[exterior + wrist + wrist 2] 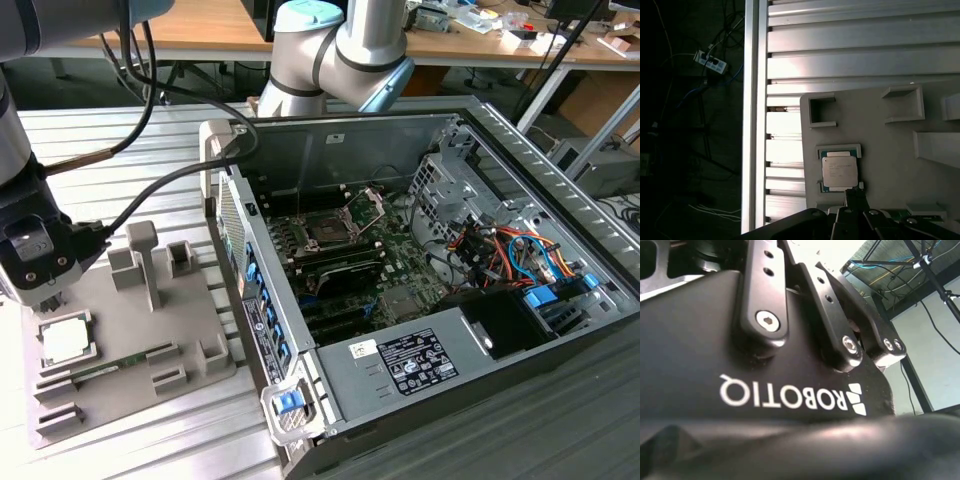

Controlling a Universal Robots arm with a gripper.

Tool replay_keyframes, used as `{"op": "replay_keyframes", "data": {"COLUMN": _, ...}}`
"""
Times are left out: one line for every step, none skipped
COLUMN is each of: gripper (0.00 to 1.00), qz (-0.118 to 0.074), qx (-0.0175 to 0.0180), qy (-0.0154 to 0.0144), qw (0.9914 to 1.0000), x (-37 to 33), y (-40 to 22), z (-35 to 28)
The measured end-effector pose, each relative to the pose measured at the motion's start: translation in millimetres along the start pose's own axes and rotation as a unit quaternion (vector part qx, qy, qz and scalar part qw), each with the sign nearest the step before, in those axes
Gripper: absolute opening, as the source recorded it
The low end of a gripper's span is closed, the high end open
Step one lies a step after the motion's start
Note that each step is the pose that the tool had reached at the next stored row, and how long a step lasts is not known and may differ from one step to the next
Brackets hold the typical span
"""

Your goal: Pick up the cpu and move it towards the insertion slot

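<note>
The cpu (67, 341) is a small square chip with a pale top, lying flat in a square-rimmed grey holder at the exterior view's left. My black gripper (42, 290) hangs just above and behind it, apart from it. In the first wrist view the cpu (839, 171) sits in its holder close to the dark gripper (855, 199). The insertion slot (327, 229) is a dark square socket on the green motherboard inside the open computer case, with its metal load plate (366, 205) swung up.
The grey fixture plate (200, 310) carries upright posts (146, 262) and a green memory stick (118, 361). The case's side wall (262, 300) stands between fixture and motherboard. Coloured cables (500, 250) fill the case's right. The slatted table's edge (754, 120) borders a dark floor.
</note>
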State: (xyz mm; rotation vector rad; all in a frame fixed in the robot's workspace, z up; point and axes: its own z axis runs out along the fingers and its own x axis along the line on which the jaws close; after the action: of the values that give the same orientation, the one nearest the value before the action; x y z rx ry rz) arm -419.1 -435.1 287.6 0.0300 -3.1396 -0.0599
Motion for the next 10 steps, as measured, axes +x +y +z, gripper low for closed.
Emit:
{"op": "replay_keyframes", "data": {"gripper": 0.11, "qz": 0.0, "qx": 0.0, "qy": 0.0, "qw": 1.0, "x": 0.0, "y": 0.0, "z": 0.2}}
{"op": "replay_keyframes", "data": {"gripper": 0.11, "qz": 0.0, "qx": 0.0, "qy": 0.0, "qw": 1.0, "x": 0.0, "y": 0.0, "z": 0.3}}
{"op": "replay_keyframes", "data": {"gripper": 0.11, "qz": 0.0, "qx": 0.0, "qy": 0.0, "qw": 1.0, "x": 0.0, "y": 0.0, "z": 0.6}}
{"op": "replay_keyframes", "data": {"gripper": 0.11, "qz": 0.0, "qx": 0.0, "qy": 0.0, "qw": 1.0, "x": 0.0, "y": 0.0, "z": 0.8}}
{"op": "replay_keyframes", "data": {"gripper": 0.11, "qz": 0.0, "qx": 0.0, "qy": 0.0, "qw": 1.0, "x": 0.0, "y": 0.0, "z": 0.9}}
{"op": "replay_keyframes", "data": {"gripper": 0.11, "qz": 0.0, "qx": 0.0, "qy": 0.0, "qw": 1.0, "x": 0.0, "y": 0.0, "z": 1.0}}
{"op": "replay_keyframes", "data": {"gripper": 0.11, "qz": 0.0, "qx": 0.0, "qy": 0.0, "qw": 1.0, "x": 0.0, "y": 0.0, "z": 1.1}}
{"op": "replay_keyframes", "data": {"gripper": 0.11, "qz": 0.0, "qx": 0.0, "qy": 0.0, "qw": 1.0, "x": 0.0, "y": -0.1, "z": 1.3}}
{"op": "replay_keyframes", "data": {"gripper": 0.11, "qz": 0.0, "qx": 0.0, "qy": 0.0, "qw": 1.0, "x": 0.0, "y": -0.2, "z": 2.9}}
{"op": "replay_keyframes", "data": {"gripper": 0.11, "qz": 0.0, "qx": 0.0, "qy": 0.0, "qw": 1.0, "x": 0.0, "y": -0.8, "z": 5.4}}
